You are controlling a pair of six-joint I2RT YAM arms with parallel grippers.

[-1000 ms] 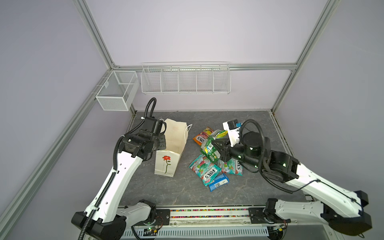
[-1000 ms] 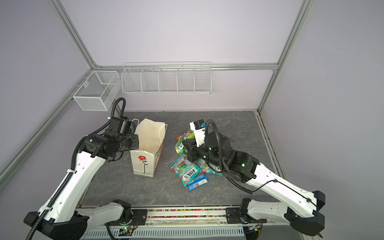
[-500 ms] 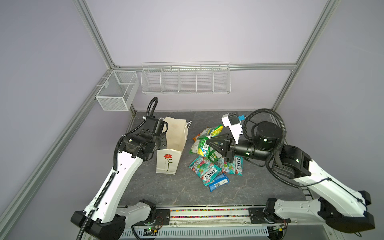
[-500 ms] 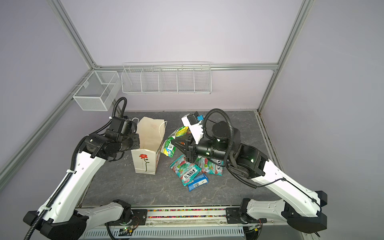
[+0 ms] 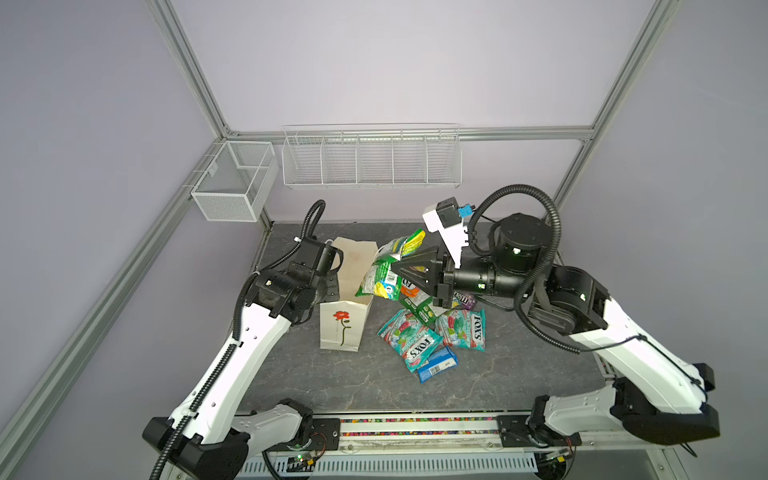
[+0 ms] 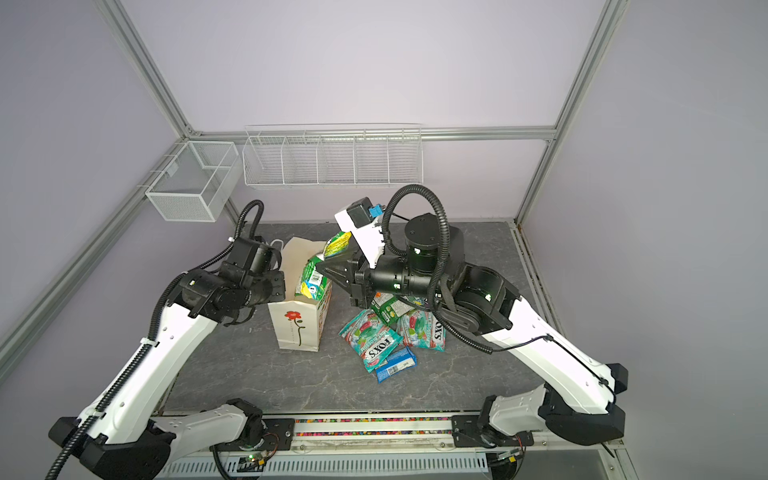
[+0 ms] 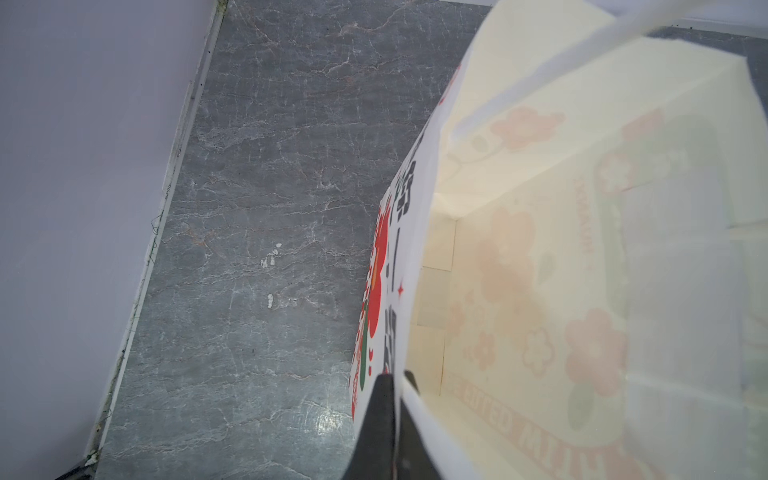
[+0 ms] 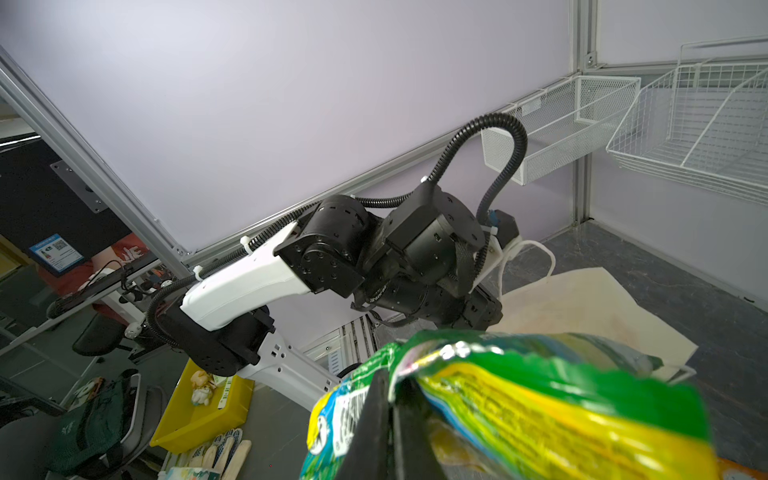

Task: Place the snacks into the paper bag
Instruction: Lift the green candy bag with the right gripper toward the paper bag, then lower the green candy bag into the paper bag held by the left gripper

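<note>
teal FOX'S packets (image 5: 409, 340) (image 5: 463, 330): two
green packets (image 5: 384, 270) (image 5: 419, 309): two
orange packet (image 5: 411, 291): one, mostly hidden
purple packet (image 5: 464, 299): one
blue bar wrapper (image 5: 438, 363): one
paper bag (image 5: 340, 332): one
wire basket (image 5: 371, 163): one
mesh box (image 5: 226, 203): one

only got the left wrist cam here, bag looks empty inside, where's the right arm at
observer: the right gripper is shut on a green packet, which hangs at the paper bag's open top, not released.
operator: how many on the table
observer: six in a pile beside the bag: a teal packet, a second teal packet, the other green packet, a blue bar, plus an orange packet and a purple packet partly under the right arm.
operator: bag standing ok
observer: yes, upright on the grey table. The left gripper grips its rim on the side away from the pile.
</note>
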